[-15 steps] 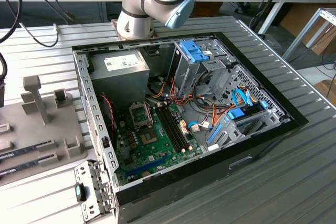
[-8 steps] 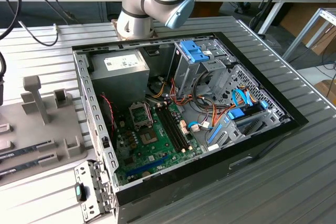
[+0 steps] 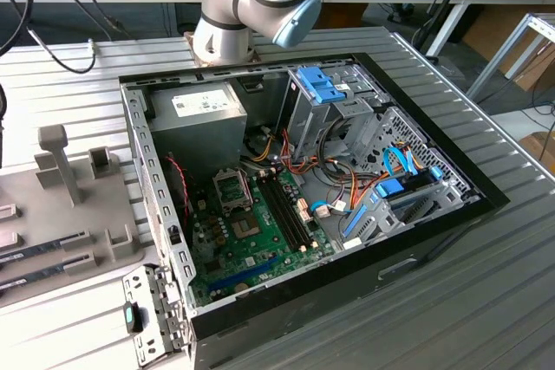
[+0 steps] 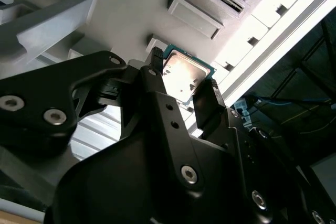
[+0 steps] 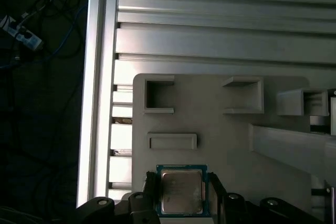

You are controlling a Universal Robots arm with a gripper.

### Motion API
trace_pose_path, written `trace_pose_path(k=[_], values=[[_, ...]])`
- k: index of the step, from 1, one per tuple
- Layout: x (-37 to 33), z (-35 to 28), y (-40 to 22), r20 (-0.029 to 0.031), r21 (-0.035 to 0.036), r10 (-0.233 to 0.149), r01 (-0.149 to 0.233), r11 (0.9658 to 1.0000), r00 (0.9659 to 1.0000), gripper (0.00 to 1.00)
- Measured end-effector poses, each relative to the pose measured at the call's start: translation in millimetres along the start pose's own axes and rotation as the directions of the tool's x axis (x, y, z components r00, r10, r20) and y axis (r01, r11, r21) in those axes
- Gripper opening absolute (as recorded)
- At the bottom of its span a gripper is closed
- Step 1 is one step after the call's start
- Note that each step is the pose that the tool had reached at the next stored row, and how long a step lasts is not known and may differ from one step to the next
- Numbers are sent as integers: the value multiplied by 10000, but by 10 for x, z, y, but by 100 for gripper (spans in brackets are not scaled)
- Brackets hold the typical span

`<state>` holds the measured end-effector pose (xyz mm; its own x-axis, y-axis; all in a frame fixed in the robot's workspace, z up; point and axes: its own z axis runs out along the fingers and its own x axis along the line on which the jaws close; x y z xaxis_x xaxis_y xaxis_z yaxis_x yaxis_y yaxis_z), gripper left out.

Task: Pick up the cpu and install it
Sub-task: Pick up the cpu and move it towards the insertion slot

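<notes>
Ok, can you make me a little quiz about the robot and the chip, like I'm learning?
1. True or false: the cpu lies inside the computer case.
2. The gripper is nearest to: A) a screwdriver, B) the cpu, C) a cup.
3. What colour is the tray under the cpu?
Key: 1 false; 2 B; 3 grey.

Even room light, soft shadows — glare on the cpu (image 4: 184, 74)
</notes>
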<state>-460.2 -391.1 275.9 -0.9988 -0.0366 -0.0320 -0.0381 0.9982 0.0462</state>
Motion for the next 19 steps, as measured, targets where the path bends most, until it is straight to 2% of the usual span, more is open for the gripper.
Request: trace_pose_path(k=[19], values=[[-4, -136, 6, 3, -112, 4, -4, 9999, 10000, 47]])
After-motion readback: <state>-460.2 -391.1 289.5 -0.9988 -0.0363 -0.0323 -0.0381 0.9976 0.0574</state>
